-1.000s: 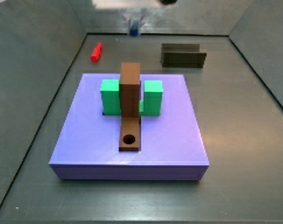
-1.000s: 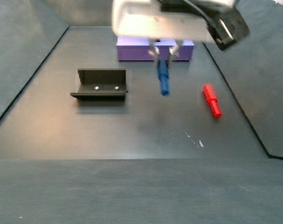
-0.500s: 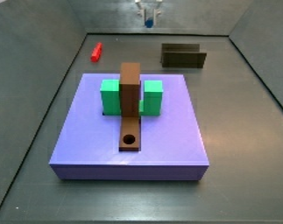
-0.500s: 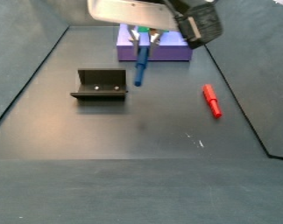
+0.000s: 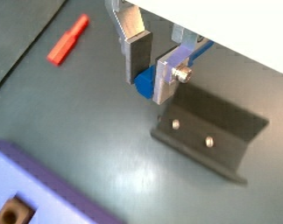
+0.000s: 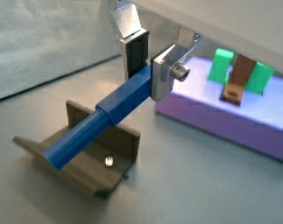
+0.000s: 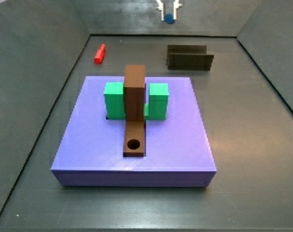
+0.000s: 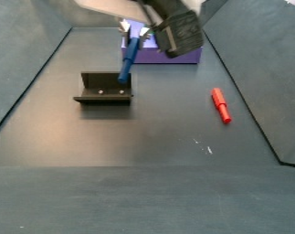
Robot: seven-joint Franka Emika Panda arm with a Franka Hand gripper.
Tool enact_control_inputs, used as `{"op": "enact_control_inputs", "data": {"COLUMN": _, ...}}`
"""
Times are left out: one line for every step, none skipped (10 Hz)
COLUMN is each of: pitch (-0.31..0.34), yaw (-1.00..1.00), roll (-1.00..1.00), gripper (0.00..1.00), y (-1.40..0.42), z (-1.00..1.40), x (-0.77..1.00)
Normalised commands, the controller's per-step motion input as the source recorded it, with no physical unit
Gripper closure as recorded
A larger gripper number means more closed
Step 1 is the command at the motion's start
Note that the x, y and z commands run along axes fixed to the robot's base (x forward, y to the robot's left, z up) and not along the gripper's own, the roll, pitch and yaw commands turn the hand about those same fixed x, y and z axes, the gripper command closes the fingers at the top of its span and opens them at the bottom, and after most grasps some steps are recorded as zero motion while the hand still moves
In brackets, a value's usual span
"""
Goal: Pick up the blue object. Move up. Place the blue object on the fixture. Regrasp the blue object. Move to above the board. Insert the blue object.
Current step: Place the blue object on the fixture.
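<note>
My gripper (image 5: 151, 73) is shut on the blue peg (image 6: 99, 120) and holds it by one end in the air. The peg hangs tilted, its free end just above the dark fixture (image 6: 95, 168). In a side view the gripper (image 8: 139, 35) is high at the back with the peg (image 8: 129, 58) slanting down toward the fixture (image 8: 104, 89); I cannot tell whether they touch. In a side view the gripper (image 7: 168, 11) is at the top edge, left of the fixture (image 7: 190, 58). The lavender board (image 7: 95, 143) carries the brown bar (image 7: 135, 110) with its hole and green blocks (image 7: 114, 100).
A red peg (image 8: 219, 105) lies on the dark floor, apart from the fixture; it also shows in a side view (image 7: 99, 53) and in a wrist view (image 5: 67, 41). The board (image 8: 186, 57) sits behind the gripper. Sloped walls close the floor on both sides.
The gripper has carried the blue peg from the floor's middle toward the fixture. The peg has gone from hanging nearly upright to slanting over the fixture.
</note>
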Motion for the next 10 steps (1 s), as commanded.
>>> {"op": "enact_control_inputs", "data": {"pitch": 0.309, "yaw": 0.03, "roll": -0.85, "gripper": 1.00, "y": -0.35, "z": 0.00, "x": 0.82}}
{"op": "enact_control_inputs", "data": {"pitch": 0.294, "yaw": 0.04, "roll": -0.80, "gripper": 1.00, "y": -0.39, "z": 0.00, "x": 0.83}}
{"op": "enact_control_inputs", "data": {"pitch": 0.251, "yaw": 0.05, "roll": -0.69, "gripper": 1.00, "y": -0.38, "z": 0.00, "x": 0.85}}
{"op": "enact_control_inputs", "data": {"pitch": 0.237, "yaw": 0.00, "roll": -0.73, "gripper": 1.00, "y": -0.23, "z": 0.00, "x": 0.90}}
{"op": "enact_control_inputs", "data": {"pitch": 0.114, "yaw": 0.00, "roll": -0.69, "gripper": 1.00, "y": -0.02, "z": 0.00, "x": 0.95}}
{"op": "enact_control_inputs", "data": {"pitch": 0.217, "yaw": 0.00, "roll": -0.68, "gripper": 1.00, "y": 0.15, "z": 0.00, "x": 0.77}}
{"op": "enact_control_inputs", "data": {"pitch": 0.231, "yaw": 0.10, "roll": -0.39, "gripper": 1.00, "y": 0.31, "z": -0.10, "x": 0.66}}
{"op": "enact_control_inputs", "data": {"pitch": 0.066, "yaw": 0.12, "roll": -0.06, "gripper": 1.00, "y": 0.07, "z": -0.28, "x": 0.39}}
{"op": "enact_control_inputs", "data": {"pitch": 0.000, "yaw": 0.05, "roll": -0.04, "gripper": 1.00, "y": -0.04, "z": -0.53, "x": 0.24}}
{"op": "enact_control_inputs", "data": {"pitch": -0.009, "yaw": 0.07, "roll": 0.03, "gripper": 1.00, "y": -0.15, "z": -0.54, "x": 0.19}}
